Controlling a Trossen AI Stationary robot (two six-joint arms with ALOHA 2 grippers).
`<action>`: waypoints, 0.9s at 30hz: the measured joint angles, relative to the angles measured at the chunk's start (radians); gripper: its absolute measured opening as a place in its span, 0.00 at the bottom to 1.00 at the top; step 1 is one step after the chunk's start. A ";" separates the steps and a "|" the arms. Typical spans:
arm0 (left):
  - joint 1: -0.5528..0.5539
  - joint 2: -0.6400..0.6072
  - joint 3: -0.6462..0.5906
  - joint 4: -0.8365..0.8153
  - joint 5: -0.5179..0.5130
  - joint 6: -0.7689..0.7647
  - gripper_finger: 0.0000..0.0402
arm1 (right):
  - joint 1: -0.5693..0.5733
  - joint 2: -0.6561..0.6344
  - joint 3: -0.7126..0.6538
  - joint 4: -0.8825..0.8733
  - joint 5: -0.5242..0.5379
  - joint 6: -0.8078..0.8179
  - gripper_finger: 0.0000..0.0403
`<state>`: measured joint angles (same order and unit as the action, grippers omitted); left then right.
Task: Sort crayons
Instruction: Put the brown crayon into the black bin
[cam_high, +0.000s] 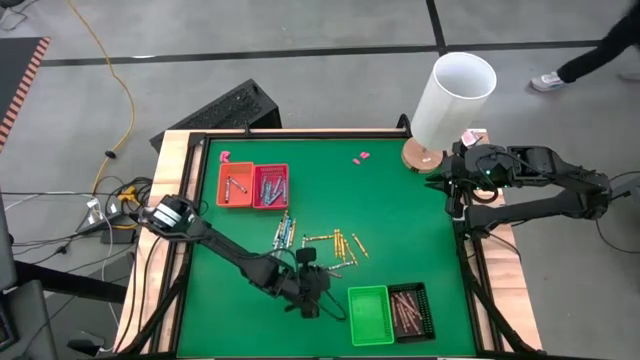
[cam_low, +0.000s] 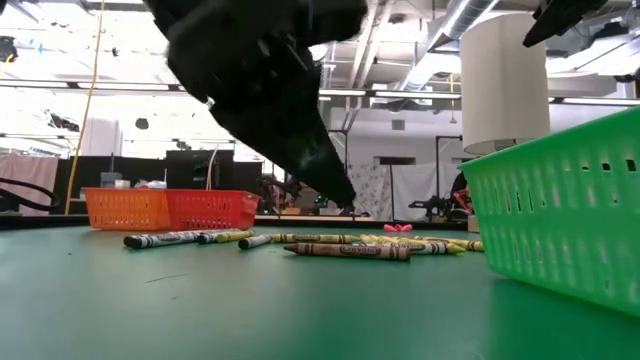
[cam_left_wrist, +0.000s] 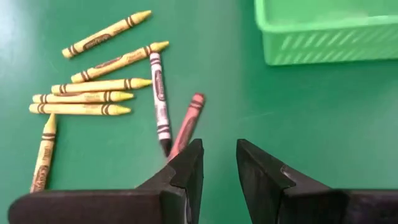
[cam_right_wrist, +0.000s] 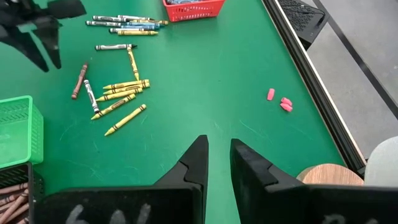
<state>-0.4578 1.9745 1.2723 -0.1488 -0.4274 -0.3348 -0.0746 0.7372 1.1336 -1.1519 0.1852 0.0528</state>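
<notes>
Green felt covers my table (cam_high: 400, 215), boxed by a wooden rim. Nearest me, my left gripper (cam_left_wrist: 219, 163) hangs just above the mat with its fingers slightly apart and nothing between them; a brown-red crayon (cam_left_wrist: 188, 123) lies just past one fingertip, a grey one (cam_left_wrist: 160, 94) crossing beside it. Next to that sits the green tray (cam_high: 369, 314), seemingly empty, touching a black tray (cam_high: 411, 309) that holds brown-red sticks. Farther out, yellow crayons (cam_high: 343, 243) lie in a loose fan mid-table, with blue and grey ones (cam_high: 284, 231) beyond, near the red tray (cam_high: 270, 186) and orange tray (cam_high: 235, 185). My right gripper (cam_right_wrist: 217, 163) waits at the far right edge, fingers a little apart and empty, by the white tube (cam_high: 452, 97) on its wooden base.

Risk, as I judge it: the brown-red and grey crayons lie so close that closing down could pinch both, or nudge the grey one into the yellows. Round sticks also roll, so an off-centre pinch may squirt one away.
</notes>
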 joint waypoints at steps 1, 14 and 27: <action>0.011 0.003 -0.002 0.004 0.014 0.011 0.22 | 0.000 0.000 0.000 0.000 0.000 0.000 0.17; 0.075 0.001 -0.164 0.126 0.086 0.030 0.22 | 0.000 0.000 0.000 -0.001 0.000 0.000 0.17; 0.075 0.003 -0.165 0.118 0.136 0.039 0.08 | 0.000 0.000 0.000 0.000 0.001 -0.001 0.17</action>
<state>-0.3832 1.9773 1.1076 -0.0306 -0.2914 -0.2962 -0.0746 0.7372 1.1336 -1.1522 0.1860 0.0521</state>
